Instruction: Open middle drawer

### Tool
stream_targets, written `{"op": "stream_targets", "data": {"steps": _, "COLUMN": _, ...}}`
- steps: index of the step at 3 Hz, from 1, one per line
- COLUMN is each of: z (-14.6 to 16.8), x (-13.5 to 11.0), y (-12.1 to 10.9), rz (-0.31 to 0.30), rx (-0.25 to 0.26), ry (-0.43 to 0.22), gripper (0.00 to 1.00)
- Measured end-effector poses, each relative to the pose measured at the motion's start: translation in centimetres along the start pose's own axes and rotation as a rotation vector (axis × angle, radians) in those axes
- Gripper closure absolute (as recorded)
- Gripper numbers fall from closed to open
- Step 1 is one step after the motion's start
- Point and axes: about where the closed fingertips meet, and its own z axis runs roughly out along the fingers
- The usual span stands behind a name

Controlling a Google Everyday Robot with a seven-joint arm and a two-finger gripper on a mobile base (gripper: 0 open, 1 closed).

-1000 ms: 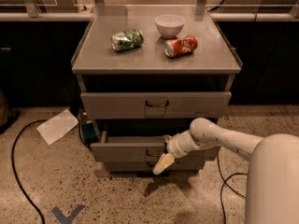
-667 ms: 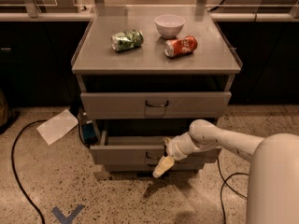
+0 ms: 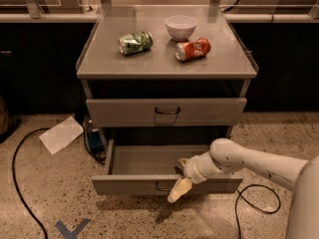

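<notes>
The middle drawer (image 3: 124,184) is a grey metal drawer, second from the top of the cabinet. It stands pulled well out, with its shallow grey tray (image 3: 144,159) showing. Its small dark wire handle (image 3: 160,188) is partly visible on the front panel. My gripper (image 3: 180,181) is at the top edge of that front panel, just right of the handle, with its cream tip hanging down in front of the panel. My white arm (image 3: 249,159) reaches in from the lower right. The top drawer (image 3: 166,111) is closed.
On the cabinet top lie a green can (image 3: 135,42), a white bowl (image 3: 180,27) and a red can (image 3: 193,49). A white paper (image 3: 61,134) and a blue object (image 3: 93,139) lie on the floor at the left. Black cables (image 3: 17,183) run on both sides.
The middle drawer has slid further out toward the camera, showing more of its tray. My gripper has moved with its front panel.
</notes>
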Motion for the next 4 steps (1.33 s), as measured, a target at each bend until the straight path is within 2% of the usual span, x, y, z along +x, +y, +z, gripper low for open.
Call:
{"op": "stream_targets", "data": {"steps": 1, "z": 0.1, "x": 1.0, "y": 2.7, "rz": 0.018, "rx": -0.005, "ry": -0.013, "gripper": 0.0}}
{"op": "stream_targets", "data": {"steps": 2, "z": -1.8, "x": 3.2, "y": 10.3, "rz": 0.075, "rx": -0.033, "ry": 0.032, "gripper": 0.0}}
{"op": "stream_targets", "data": {"steps": 3, "z": -1.6, "x": 3.4, "y": 10.4, "rz": 0.078, "rx": -0.042, "ry": 0.021, "gripper": 0.0}}
{"op": "stream_targets", "data": {"steps": 4, "z": -1.5, "x": 4.2, "y": 12.3, "rz": 0.117, "rx": -0.091, "ry": -0.033, "gripper": 0.0}}
